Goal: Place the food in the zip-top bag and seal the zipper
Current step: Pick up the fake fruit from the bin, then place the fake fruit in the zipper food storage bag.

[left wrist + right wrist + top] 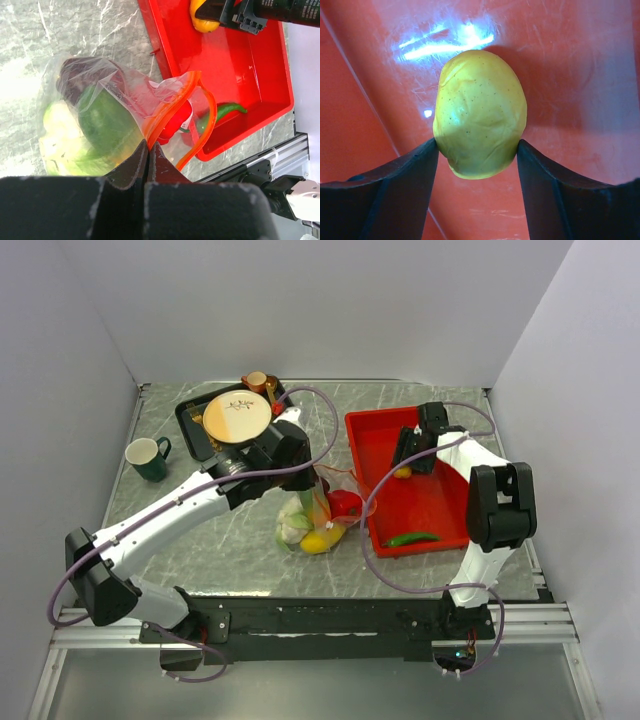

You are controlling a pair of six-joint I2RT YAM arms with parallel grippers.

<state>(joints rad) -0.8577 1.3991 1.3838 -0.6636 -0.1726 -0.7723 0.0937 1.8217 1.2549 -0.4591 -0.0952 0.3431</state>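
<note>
1. Right now the right gripper (478, 144) is clenched on a yellow toy fruit (480, 110), one finger against each flank. It is near the middle of the red tray (440, 510), and I cannot tell whether the fruit has left the tray floor.
2. The left gripper (147, 160) is pinched tight on the rim of the zip-top bag (100, 115), just beside the zipper (172, 102). The bag lies on the table (200, 560) at 9 o'clock from the tray and bulges with food. A red pepper (345, 503) sits at its mouth.
3. A green chili (412, 538) lies at the tray's 6 o'clock, well apart from the held fruit.
4. The fruit looks light, smooth and rounded, so it could squirt out sideways. Gripping across its widest part, as here, seems safest.
5. The bag is soft, crinkly and probably slippery, with a floppy mouth. Its stiffer orange-red strip is the best place to hold.
</note>
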